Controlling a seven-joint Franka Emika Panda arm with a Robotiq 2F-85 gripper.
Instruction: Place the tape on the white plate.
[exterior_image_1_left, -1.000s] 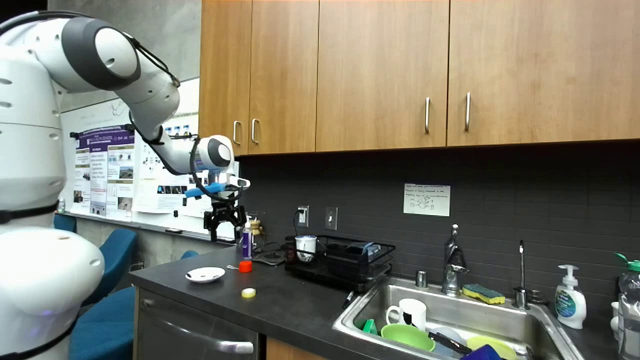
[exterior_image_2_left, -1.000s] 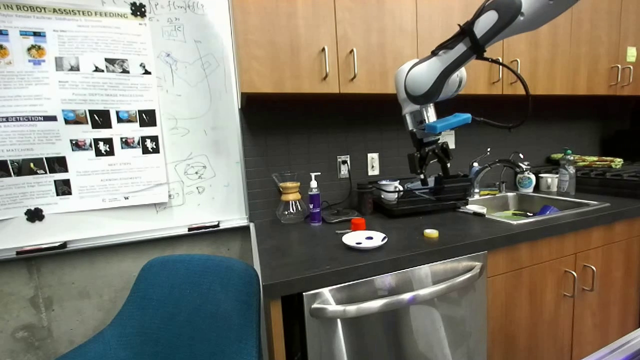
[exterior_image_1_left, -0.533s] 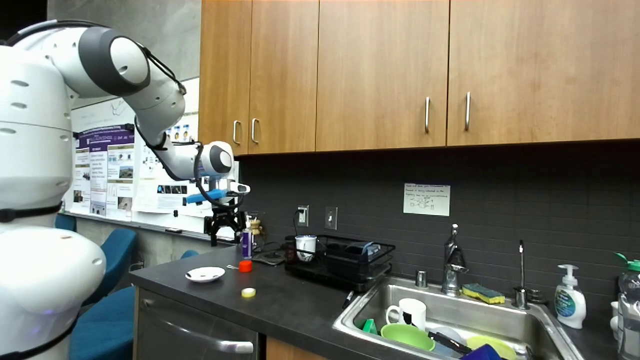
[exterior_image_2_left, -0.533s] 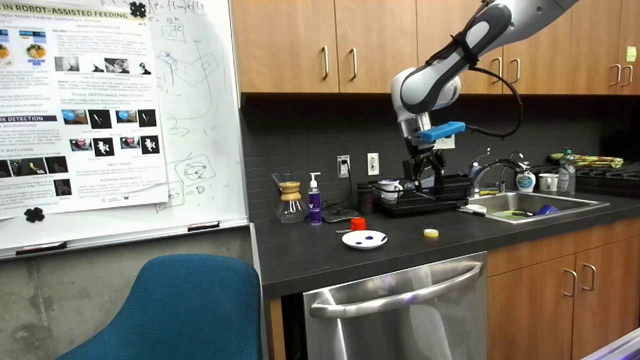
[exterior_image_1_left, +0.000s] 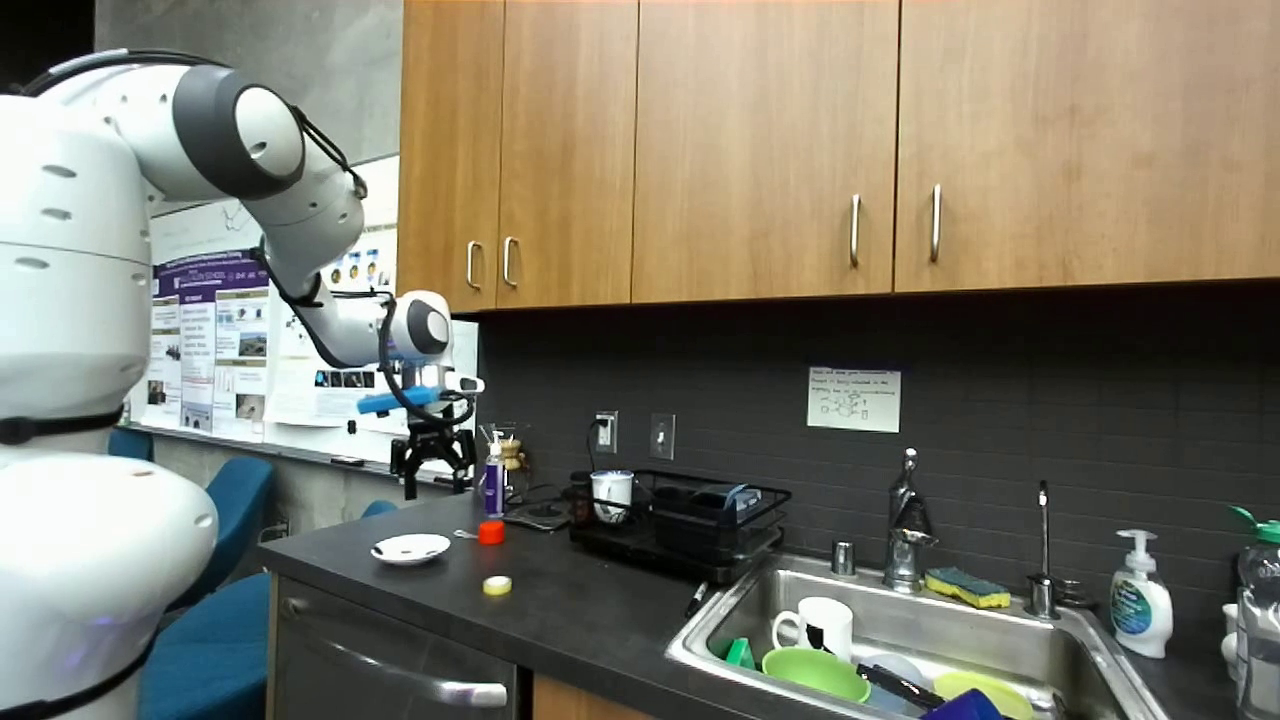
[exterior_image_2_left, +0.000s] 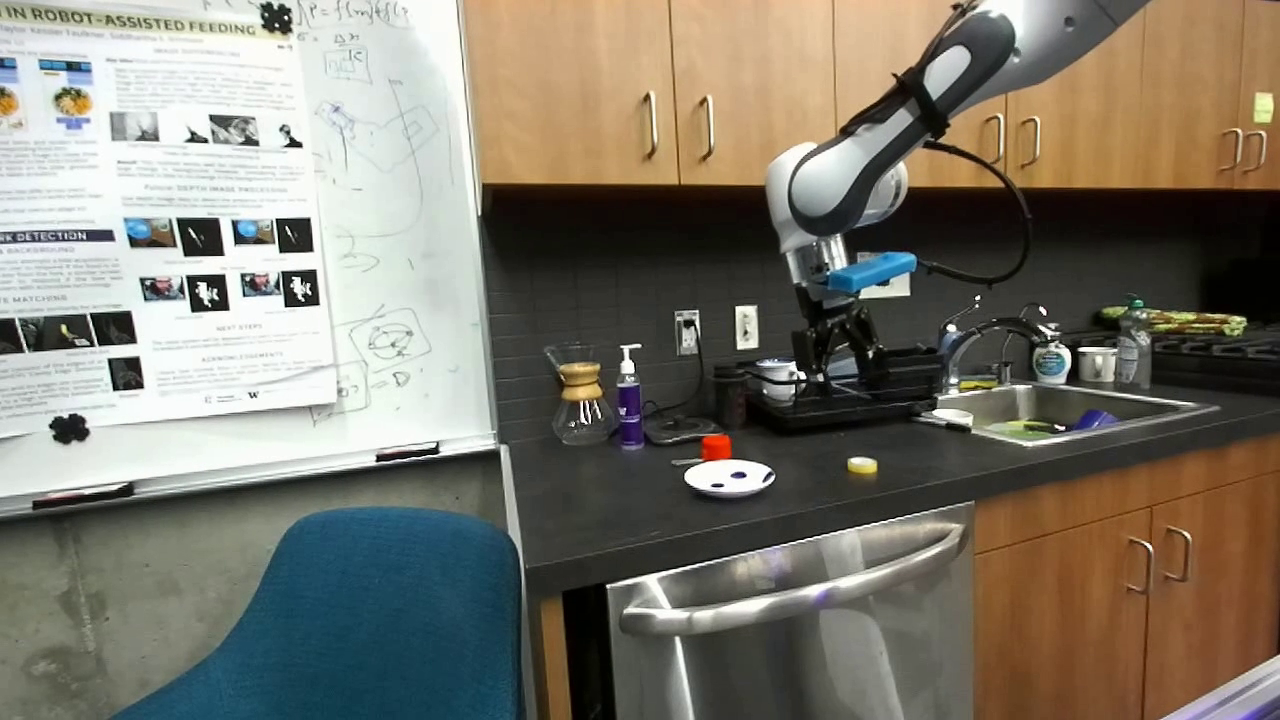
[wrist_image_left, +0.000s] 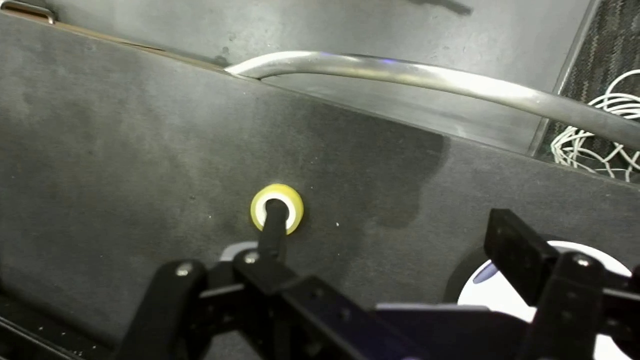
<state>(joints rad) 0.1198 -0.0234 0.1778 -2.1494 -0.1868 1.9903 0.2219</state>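
Observation:
The tape, a small yellow-cream roll, lies flat on the dark counter in both exterior views (exterior_image_1_left: 497, 586) (exterior_image_2_left: 862, 467) and in the wrist view (wrist_image_left: 296, 207). The white plate with dark blue spots sits on the counter to its left in both exterior views (exterior_image_1_left: 410, 549) (exterior_image_2_left: 730, 482); in the wrist view the plate (wrist_image_left: 492, 296) is at lower right, partly hidden by a finger. My gripper (exterior_image_1_left: 436, 485) (exterior_image_2_left: 842, 378) (wrist_image_left: 388, 215) is open and empty, well above the counter. In the wrist view one fingertip overlaps the tape's hole and the other the plate's edge.
A red upright item (exterior_image_1_left: 490, 532) stands just behind the plate. A purple pump bottle (exterior_image_2_left: 630, 405) and glass carafe (exterior_image_2_left: 583, 415) stand farther back. The black dish rack (exterior_image_1_left: 680, 530) holds a mug, next to the sink (exterior_image_1_left: 700, 640). The dishwasher handle (wrist_image_left: 400, 72) runs along the counter's front edge.
My gripper has moved left and somewhat lower in both exterior views, staying open. The tape and the plate have not moved.

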